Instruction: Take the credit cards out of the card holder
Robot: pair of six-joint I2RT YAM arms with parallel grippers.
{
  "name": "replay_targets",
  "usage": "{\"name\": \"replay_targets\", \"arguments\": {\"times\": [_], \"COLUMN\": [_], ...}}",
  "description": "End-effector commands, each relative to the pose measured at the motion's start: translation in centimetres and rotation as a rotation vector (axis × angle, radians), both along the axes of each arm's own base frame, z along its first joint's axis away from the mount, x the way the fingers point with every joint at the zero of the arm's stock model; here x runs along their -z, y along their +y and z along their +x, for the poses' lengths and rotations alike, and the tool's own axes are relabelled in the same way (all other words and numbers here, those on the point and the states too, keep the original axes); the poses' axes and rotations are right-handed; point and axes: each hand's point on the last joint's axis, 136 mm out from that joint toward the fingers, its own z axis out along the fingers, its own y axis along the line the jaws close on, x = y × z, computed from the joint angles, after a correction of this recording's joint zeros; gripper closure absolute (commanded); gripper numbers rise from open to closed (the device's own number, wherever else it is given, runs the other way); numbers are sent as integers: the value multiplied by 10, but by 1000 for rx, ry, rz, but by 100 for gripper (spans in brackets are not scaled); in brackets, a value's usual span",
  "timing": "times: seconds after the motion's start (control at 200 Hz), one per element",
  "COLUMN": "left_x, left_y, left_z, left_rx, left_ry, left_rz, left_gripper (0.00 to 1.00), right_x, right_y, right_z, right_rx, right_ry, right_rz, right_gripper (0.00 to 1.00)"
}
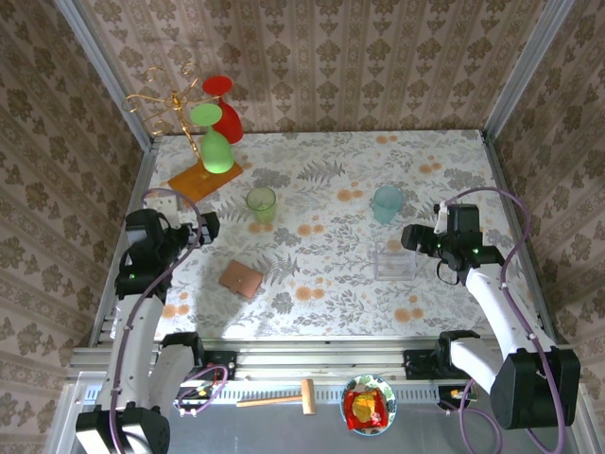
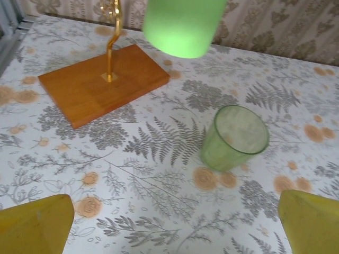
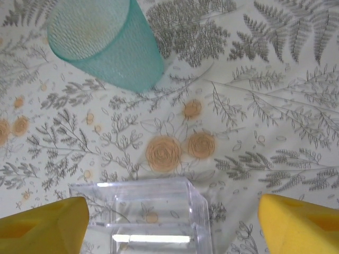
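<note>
Where everything sits: a flowery table (image 1: 321, 189).
Gold rack (image 1: 200, 180): back left, with hanging cups (image 1: 216, 151).
Left claw (image 2: 169, 222): wide apart, holding nothing, green cup (image 2: 235, 137) just ahead.
Right claw (image 3: 169, 227): wide apart by the clear box (image 3: 159, 201), teal cup (image 3: 106, 42) beyond.
Card holder (image 1: 242, 278): shut, flat, nearer the left arm, apart from both claws.

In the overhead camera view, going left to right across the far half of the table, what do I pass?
Rack base → green cup → teal cup
</note>
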Motion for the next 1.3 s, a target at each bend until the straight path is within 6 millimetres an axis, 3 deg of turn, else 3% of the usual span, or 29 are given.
{"name": "replay_targets", "arguments": {"times": [0.0, 0.115, 0.315, 0.705, 0.975, 1.295], "left_x": [-16, -13, -3, 17, 17, 20], "left_y": [-12, -21, -24, -11, -6, -3], "left_z": [-11, -15, -16, -17, -14, -14], "left_rx": [94, 186, 167, 102, 86, 77], "left_ry": [9, 7, 5, 92, 86, 95], "left_rz": [27, 78, 2, 36, 50, 44], "left_gripper": [0, 0, 0, 0, 0, 0], "right_x": [3, 13, 24, 35, 43, 53], "right_y": [-2, -6, -6, -2, 2, 7], "right_z": [-7, -8, -4, 6, 6, 8], "right_rx": [42, 69, 90, 41, 8, 0], "right_ry": [60, 100, 168, 240, 265, 280], "right_rz": [13, 8, 17, 9, 17, 44], "right_gripper": [20, 25, 39, 63, 72, 74]}}
